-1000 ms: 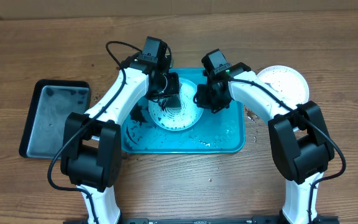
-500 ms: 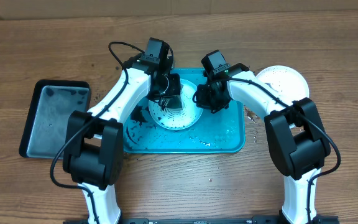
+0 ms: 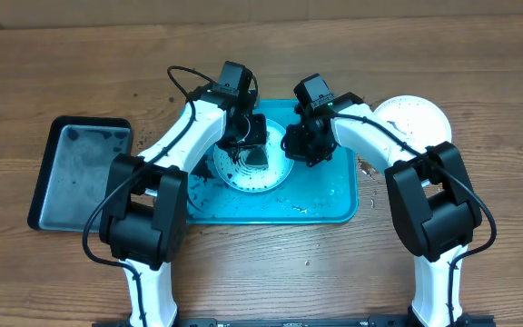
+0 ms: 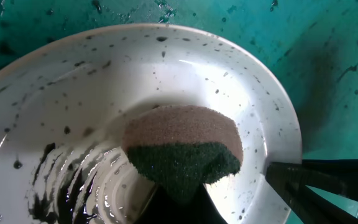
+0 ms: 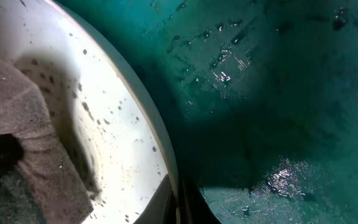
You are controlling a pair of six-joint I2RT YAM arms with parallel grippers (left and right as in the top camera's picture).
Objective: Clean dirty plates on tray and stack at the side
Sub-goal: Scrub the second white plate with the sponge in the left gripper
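Scrubbing looks to be the step in hand. The left gripper point(image 3: 245, 141) is clamped on a sponge point(image 4: 182, 146), pressing it into the white plate point(image 4: 73, 87), which sits far-centre in the tray point(image 3: 271, 216); the right gripper point(image 3: 300, 145) pinches the plate's right rim, apparently steadying it. The next move likely calls for sweeping the sponge through the black streaks pooled in water, with a firm rim hold. Sponge: soft tan foam over a coarse dark-green pad; plate: glossy, shallow, round, black-speckled; tray: wet turquoise plastic; a 2nd plate point(image 3: 414, 123), also speckled, lies on the table at right.
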